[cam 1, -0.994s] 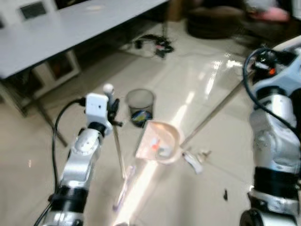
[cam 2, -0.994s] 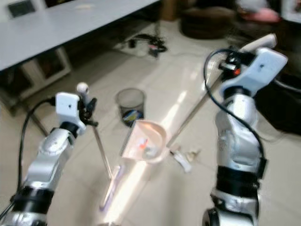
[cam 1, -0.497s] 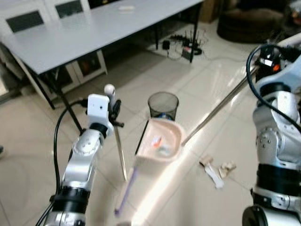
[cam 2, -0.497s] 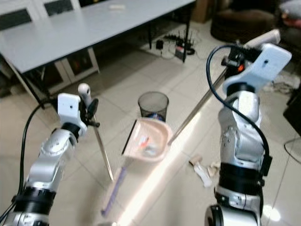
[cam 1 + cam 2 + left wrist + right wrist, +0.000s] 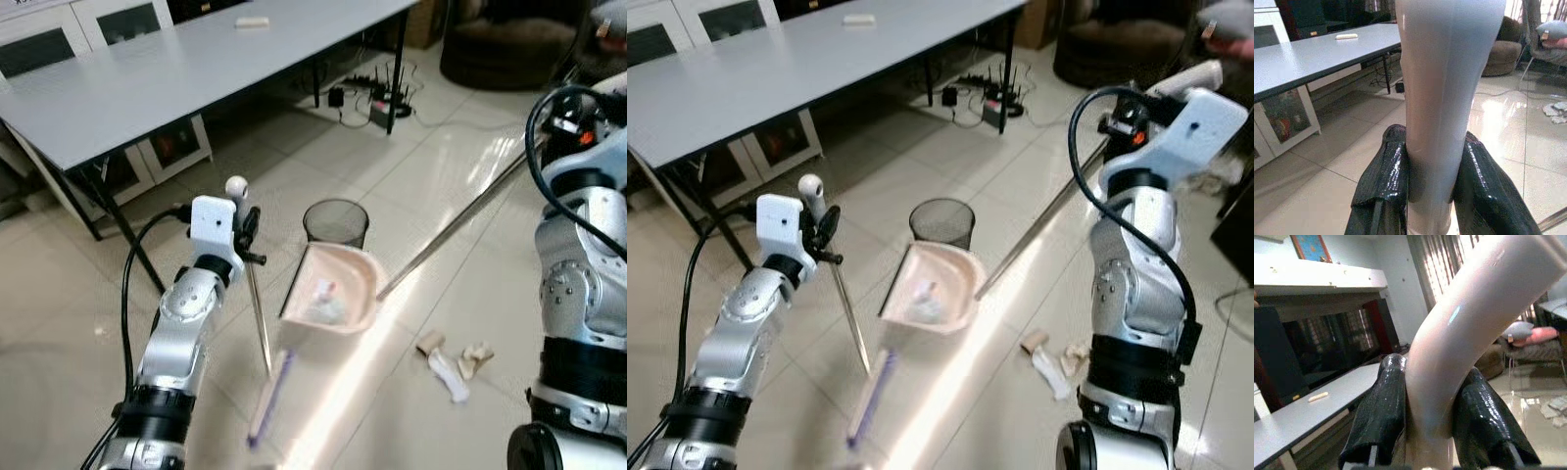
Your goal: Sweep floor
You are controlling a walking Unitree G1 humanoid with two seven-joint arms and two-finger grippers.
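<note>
The left tool clamps the broom handle near its top; the right tool clamps the dustpan's pole. The pink dustpan hangs at 6 o'clock of the wire bin. Both poles look light, stiff and slick, so high grips likely invite swinging.

Both silver arms are raised either side of the dustpan. The left gripper clamps the broom handle; the right gripper clamps the dustpan handle, held higher.
</note>
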